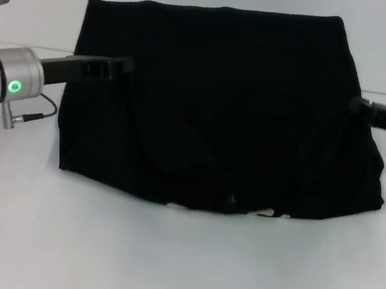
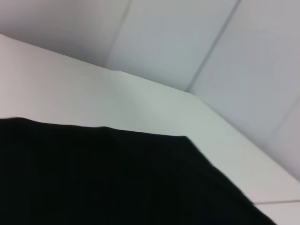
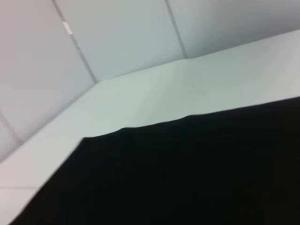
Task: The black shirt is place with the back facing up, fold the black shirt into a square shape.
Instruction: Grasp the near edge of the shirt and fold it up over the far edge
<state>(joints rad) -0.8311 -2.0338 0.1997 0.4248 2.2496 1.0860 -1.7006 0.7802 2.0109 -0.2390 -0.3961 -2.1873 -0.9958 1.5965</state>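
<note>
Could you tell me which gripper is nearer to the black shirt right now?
Neither: the left gripper meets the black shirt at its left edge, and the right gripper meets its right edge.

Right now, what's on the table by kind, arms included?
Shirt: 1, black, lifted between both arms.
Grippers: 2, the left gripper at one side edge of the shirt, the right gripper at the other.
Table: 1, white.
Total: 4.
</note>
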